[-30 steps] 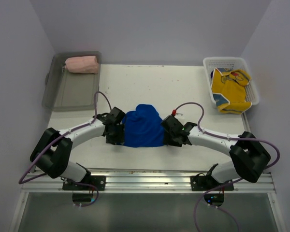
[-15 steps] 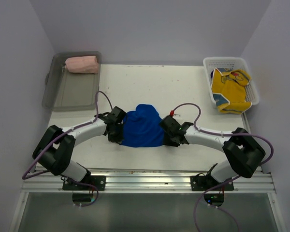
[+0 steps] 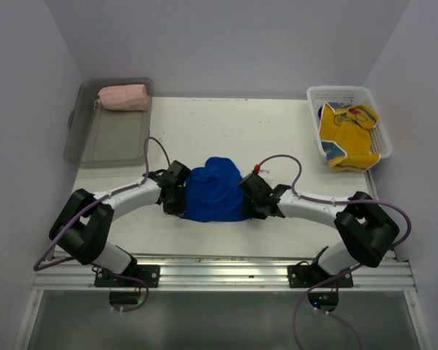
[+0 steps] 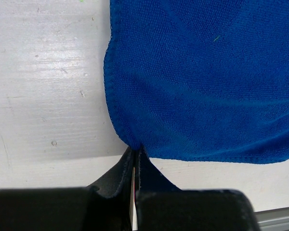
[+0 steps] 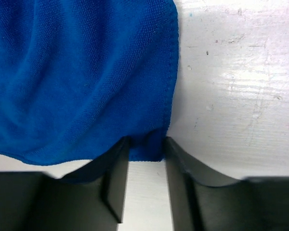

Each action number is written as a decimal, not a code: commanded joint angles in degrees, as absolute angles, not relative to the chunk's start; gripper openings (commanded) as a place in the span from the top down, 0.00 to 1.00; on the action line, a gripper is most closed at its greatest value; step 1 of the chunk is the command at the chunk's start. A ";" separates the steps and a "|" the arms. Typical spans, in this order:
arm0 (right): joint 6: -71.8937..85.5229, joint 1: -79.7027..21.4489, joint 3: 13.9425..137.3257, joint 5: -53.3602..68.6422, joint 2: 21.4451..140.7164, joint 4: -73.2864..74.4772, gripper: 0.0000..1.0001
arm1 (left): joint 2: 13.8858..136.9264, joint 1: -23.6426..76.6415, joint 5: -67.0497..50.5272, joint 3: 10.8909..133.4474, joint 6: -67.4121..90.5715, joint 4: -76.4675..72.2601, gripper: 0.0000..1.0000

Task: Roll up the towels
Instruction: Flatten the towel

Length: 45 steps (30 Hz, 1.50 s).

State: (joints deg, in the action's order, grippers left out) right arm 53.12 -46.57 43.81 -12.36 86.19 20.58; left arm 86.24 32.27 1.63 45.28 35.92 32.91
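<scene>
My left arm (image 3: 126, 195) and right arm (image 3: 315, 206) are white shells with bulky black joints. Purple cables (image 3: 281, 156) loop along both, with a red plug (image 3: 256, 168) at the right wrist's eleven o'clock.

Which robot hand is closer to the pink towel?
Left. The left gripper pinches the blue towel on the side facing the pink towel; the right gripper sits across the blue towel, farther away.

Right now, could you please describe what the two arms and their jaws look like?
Both the left arm and right arm have white tubular links between chunky black joint housings. A purple cable runs along each, and the right one's ends in a red connector near the wrist. The jaws are matte black, flat-sided and tapering, with no markings visible.
</scene>
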 commanded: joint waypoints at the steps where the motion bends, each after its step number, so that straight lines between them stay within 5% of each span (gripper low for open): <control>1: 53.87 -46.67 42.81 -11.25 87.63 19.43 0.64 | 86.31 32.17 3.34 46.32 35.25 32.43 1.00; 5: 54.84 -46.67 41.14 -11.16 86.49 19.25 0.69 | 86.22 32.08 3.17 46.49 35.33 32.61 1.00; 9: 53.27 -46.67 43.49 -14.58 84.91 23.72 1.00 | 85.96 32.08 2.99 47.63 35.25 33.31 1.00; 30: 32.44 -42.19 75.23 -33.40 73.57 36.03 1.00 | 78.67 30.85 10.28 85.85 28.21 44.65 1.00; 45: 27.42 -43.50 78.93 -23.04 60.84 41.22 1.00 | 63.65 30.94 9.14 83.33 27.86 43.42 1.00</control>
State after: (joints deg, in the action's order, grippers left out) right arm 29.08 -42.78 77.19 -26.17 64.97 38.28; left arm 67.90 31.24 9.43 85.65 29.23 42.98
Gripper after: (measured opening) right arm 0.018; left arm 0.010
